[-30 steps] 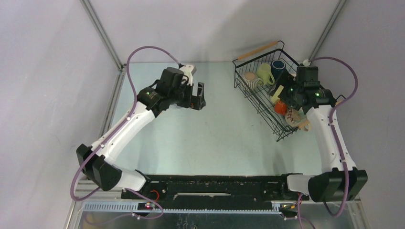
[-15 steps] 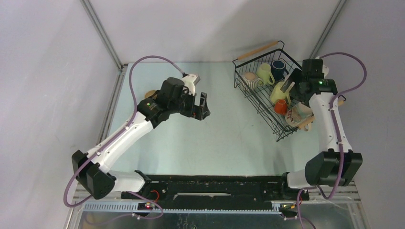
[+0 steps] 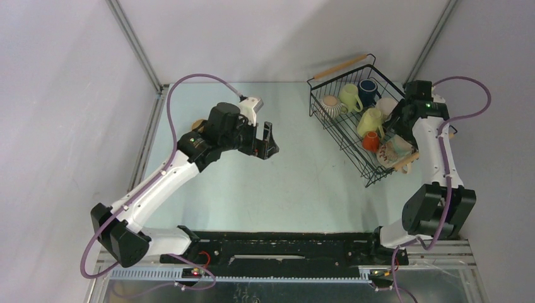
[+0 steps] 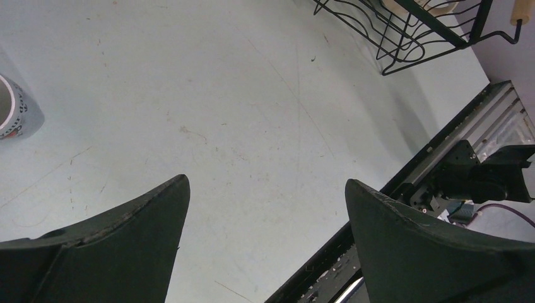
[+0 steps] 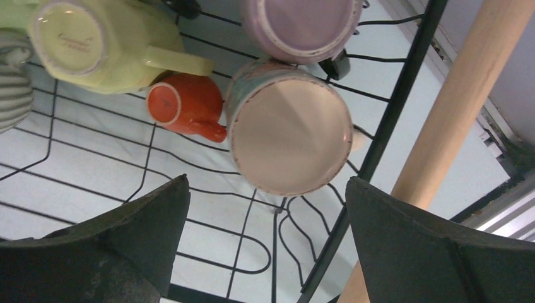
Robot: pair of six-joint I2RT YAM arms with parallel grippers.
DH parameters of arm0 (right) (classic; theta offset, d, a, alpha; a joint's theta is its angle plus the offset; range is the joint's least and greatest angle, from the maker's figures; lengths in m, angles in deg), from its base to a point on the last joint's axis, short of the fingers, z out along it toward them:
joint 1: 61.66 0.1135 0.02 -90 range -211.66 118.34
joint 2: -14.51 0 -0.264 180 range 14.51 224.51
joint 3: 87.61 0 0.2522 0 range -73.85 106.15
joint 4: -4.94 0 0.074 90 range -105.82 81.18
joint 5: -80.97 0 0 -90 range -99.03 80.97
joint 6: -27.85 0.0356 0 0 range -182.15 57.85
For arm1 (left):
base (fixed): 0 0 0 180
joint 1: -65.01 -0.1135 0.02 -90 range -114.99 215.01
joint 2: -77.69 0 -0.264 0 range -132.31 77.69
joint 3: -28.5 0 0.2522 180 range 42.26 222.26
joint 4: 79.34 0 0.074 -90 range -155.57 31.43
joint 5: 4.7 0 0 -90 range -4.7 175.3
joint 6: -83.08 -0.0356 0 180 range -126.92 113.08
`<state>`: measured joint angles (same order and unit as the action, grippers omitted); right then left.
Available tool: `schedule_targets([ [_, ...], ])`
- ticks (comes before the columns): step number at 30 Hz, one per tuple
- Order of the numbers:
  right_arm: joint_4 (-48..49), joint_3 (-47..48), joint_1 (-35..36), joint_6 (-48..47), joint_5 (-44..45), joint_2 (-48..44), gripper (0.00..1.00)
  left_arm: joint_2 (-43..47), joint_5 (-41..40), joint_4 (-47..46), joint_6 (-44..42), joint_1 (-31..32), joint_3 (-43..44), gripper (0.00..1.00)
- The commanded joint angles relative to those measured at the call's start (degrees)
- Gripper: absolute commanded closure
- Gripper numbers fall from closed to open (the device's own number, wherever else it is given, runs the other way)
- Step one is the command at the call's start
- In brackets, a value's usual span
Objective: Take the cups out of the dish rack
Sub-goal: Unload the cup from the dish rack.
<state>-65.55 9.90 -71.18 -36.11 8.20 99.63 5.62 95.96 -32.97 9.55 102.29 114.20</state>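
Note:
The black wire dish rack (image 3: pixel 328 129) with wooden bar handles stands at the back right. Several cups lie in it: ribbed beige (image 3: pixel 331 105), two pale yellow-green (image 3: pixel 350 96) (image 5: pixel 82 44), dark blue (image 3: pixel 368 88), mauve-pink (image 5: pixel 299 25), small orange (image 5: pixel 183 104) and floral-printed (image 5: pixel 290 129), mostly bottom-up. My right gripper (image 5: pixel 266 182) hangs open over the rack's right end, just short of the floral cup, holding nothing. My left gripper (image 3: pixel 267 141) is open and empty over the bare table middle. One cup (image 4: pixel 16 113) stands on the table at left.
A wooden rack handle (image 5: pixel 454 126) runs right beside my right finger. In the top view, a tan rim (image 3: pixel 199 124) peeks out behind the left arm. The black rail of the arm bases (image 4: pixel 441 170) edges the table's near side. Grey walls enclose the back and sides.
The right arm has swung right, from over the rack's middle to its right end. The left gripper drifted slightly nearer and right. Both stayed open.

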Motion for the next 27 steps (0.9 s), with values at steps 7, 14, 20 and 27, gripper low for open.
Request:
schedule_targets([
  [7, -0.78, 2.54, -3.43, -0.64, 2.31, 4.11, 0.00, 1.99, 2.11, -1.90, 0.41, 0.22, -1.44, 0.00],
  [14, 1.12, 2.53, -5.20, -1.63, 0.02, 6.48, 0.00, 1.60, 2.96, -2.01, 0.41, 0.25, -1.45, 0.00],
  [20, 2.37, 0.88, -6.16, -2.16, -1.02, 7.13, 0.00, 1.33, 3.36, -2.12, 0.45, 0.23, -1.54, 0.00],
  [27, 4.07, -1.80, -6.30, -2.13, -2.41, 7.88, 0.00, 0.88, 3.80, -2.44, 0.62, 0.25, -1.72, 0.00],
])
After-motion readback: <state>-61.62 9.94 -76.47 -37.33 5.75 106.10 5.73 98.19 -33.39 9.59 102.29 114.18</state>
